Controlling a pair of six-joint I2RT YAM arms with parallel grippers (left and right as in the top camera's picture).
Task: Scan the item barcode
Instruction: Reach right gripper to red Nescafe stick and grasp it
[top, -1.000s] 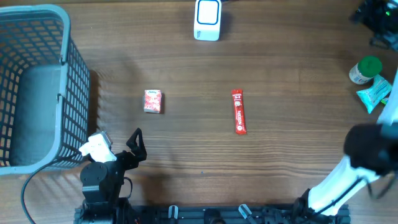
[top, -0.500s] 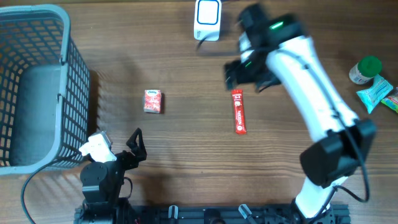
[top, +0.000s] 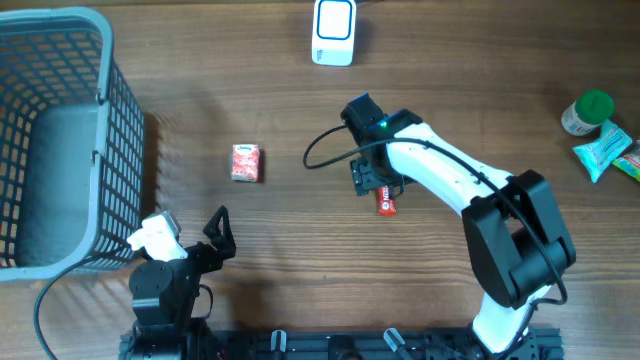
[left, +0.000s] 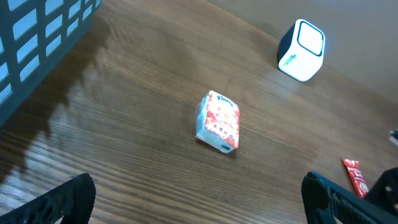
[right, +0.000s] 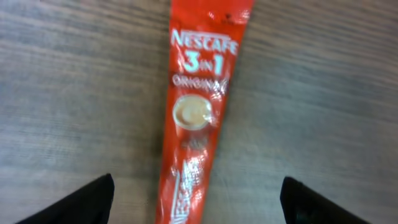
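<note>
A red Nescafé coffee stick (right: 199, 118) lies flat on the wooden table, label side up. My right gripper (right: 198, 202) hangs low over it, open, one finger on each side and neither touching. In the overhead view the right gripper (top: 370, 178) covers most of the stick (top: 387, 206); only the near end shows. The white barcode scanner (top: 333, 30) stands at the far edge, also in the left wrist view (left: 301, 42). My left gripper (left: 199, 202) is open near the front left, with nothing between its fingers. No barcode is visible on the stick.
A small pink tissue pack (top: 245, 162) lies left of the stick, ahead of the left gripper. A blue-grey mesh basket (top: 100, 150) fills the far left. A green-capped bottle (top: 585, 110) and a teal packet (top: 603, 150) sit at the right edge.
My right arm swung in from the right edge, passed near the scanner, then came down over the red stick. Its jaws have narrowed slightly. The left arm has not moved.
</note>
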